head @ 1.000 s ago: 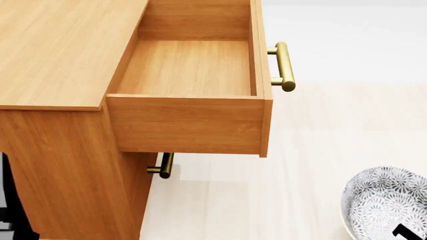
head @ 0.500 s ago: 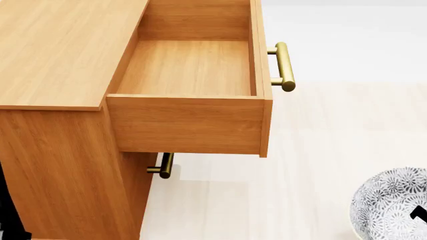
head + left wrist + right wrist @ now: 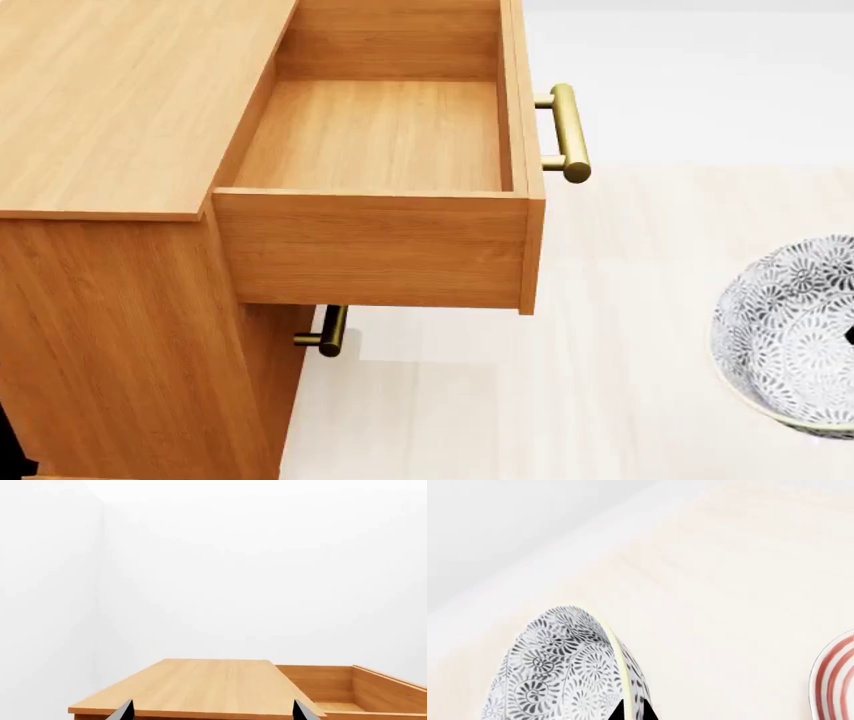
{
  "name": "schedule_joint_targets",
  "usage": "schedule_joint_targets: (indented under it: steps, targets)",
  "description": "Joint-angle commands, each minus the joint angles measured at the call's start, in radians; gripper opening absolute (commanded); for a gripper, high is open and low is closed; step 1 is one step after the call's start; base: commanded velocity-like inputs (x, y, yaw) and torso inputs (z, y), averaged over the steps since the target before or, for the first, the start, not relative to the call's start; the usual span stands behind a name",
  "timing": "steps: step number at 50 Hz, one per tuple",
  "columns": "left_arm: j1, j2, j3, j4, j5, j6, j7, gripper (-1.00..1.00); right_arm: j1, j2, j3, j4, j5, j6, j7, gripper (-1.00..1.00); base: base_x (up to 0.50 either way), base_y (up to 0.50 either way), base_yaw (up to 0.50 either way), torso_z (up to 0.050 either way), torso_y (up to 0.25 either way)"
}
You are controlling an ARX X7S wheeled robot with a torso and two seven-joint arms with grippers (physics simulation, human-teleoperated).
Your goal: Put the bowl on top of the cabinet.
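While tilted on edge, the bowl (image 3: 790, 335) faces left — toward the cabinet (image 3: 120, 110).

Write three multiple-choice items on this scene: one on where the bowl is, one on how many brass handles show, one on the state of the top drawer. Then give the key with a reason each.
1. In the head view, where is the bowl?
A. On top of the cabinet
B. Inside the open drawer
C. Off to the right of the cabinet, away from it

2. How many brass handles show in the head view?
A. One
B. Two
C. Four

3. What state is the top drawer in?
A. Pulled out and empty
B. Shut
C. Pulled out with a plate inside

Key:
1 C: the bowl sits at the view's right edge, with pale floor between it and the cabinet.
2 B: one handle on the top drawer, another handle below it.
3 A: the top drawer juts out and shows a bare wooden bottom.
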Motion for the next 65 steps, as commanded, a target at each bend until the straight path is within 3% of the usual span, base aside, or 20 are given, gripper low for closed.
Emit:
schedule_joint_targets:
  steps: [1,10,29,43,50,56,65]
  targets:
    - [-0.002,-0.009,0.005,0.012,-0.006,-0.002,-0.004,1.00,0.130,0.018,0.013,-0.027,0.056,0.064,0.070,-1.00,0.00,0.00,0.00,0.000,0.000]
    - [-0.004,-0.008,0.020,0.013,-0.003,-0.003,-0.010,1.00,0.403,-0.008,-0.062,0.062,0.072,0.123,0.127,-1.00,0.00,0.00,0.00,0.000,0.000]
    - [-0.009,-0.012,0.033,-0.007,-0.001,0.010,-0.013,1.00,0.852,-0.111,-0.281,0.348,-0.069,0.115,0.065,-1.00,0.00,0.00,0.00,0.000,0.000]
    - [-0.011,-0.018,0.037,-0.014,-0.005,0.019,-0.016,1.00,1.177,-0.266,-0.433,0.771,-0.217,-0.008,-0.116,-1.00,0.00,0.00,0.00,0.000,0.000]
    - [-0.008,-0.025,0.021,-0.005,-0.022,0.017,-0.023,1.00,1.389,-0.384,-0.490,1.189,-0.303,-0.141,-0.284,-1.00,0.00,0.00,0.00,0.000,0.000]
    - [-0.009,-0.028,0.017,0.000,-0.030,0.016,-0.027,1.00,1.396,-0.446,-0.367,1.207,-0.359,-0.142,-0.279,-1.00,0.00,0.00,0.00,0.000,0.000]
    - [-0.009,-0.033,0.013,0.004,-0.041,0.016,-0.032,1.00,1.409,-0.528,-0.044,1.207,-0.692,-0.059,-0.332,-1.00,0.00,0.00,0.00,0.000,0.000]
